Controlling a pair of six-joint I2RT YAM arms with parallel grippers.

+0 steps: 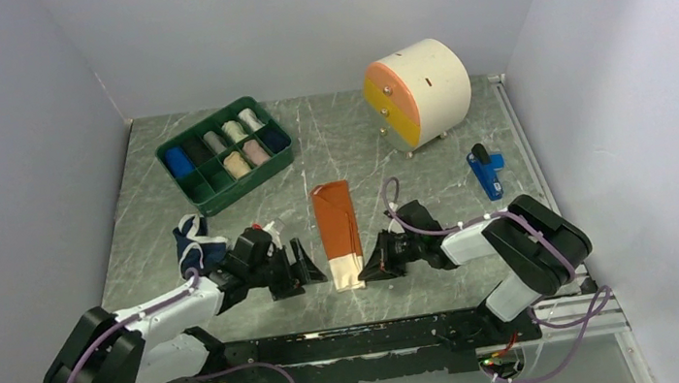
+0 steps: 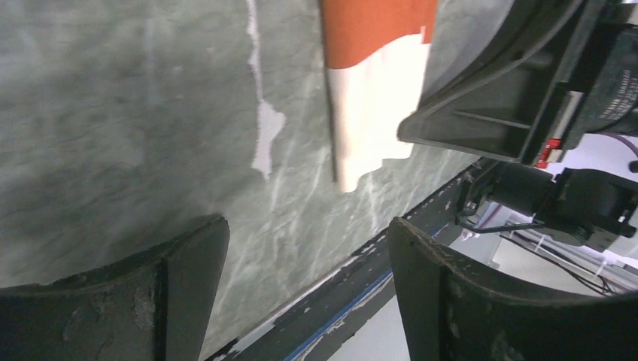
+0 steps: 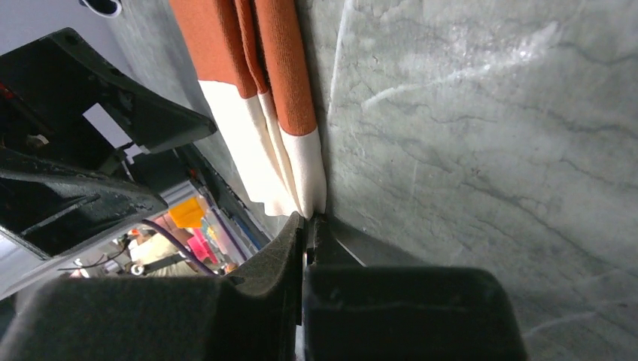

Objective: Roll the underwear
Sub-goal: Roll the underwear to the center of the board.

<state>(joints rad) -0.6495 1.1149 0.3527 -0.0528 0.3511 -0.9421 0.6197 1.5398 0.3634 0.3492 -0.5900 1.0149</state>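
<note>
Between both pincers, orange-rust underwear (image 1: 338,231) lies folded lengthwise; right gripper (image 3: 308,226) pressed together at its cream corner, left gripper (image 2: 307,226) spread, just beside that end.

**Three Cameras Trained on One Table**

The whole table (image 1: 329,134) is taken in from a distance by the fixed overhead camera, set above and behind the arm bases and angled down and forward. From the left wrist, the surface is seen at close range past the left pincer (image 2: 307,233), looking rightward toward the cream near end of the orange underwear (image 2: 372,98). From the right wrist, that same cloth end is viewed closer still over the right pincer (image 3: 308,222), facing left. The cream end is shared by all three views, and the opposite pincer is caught in each wrist view.
</note>
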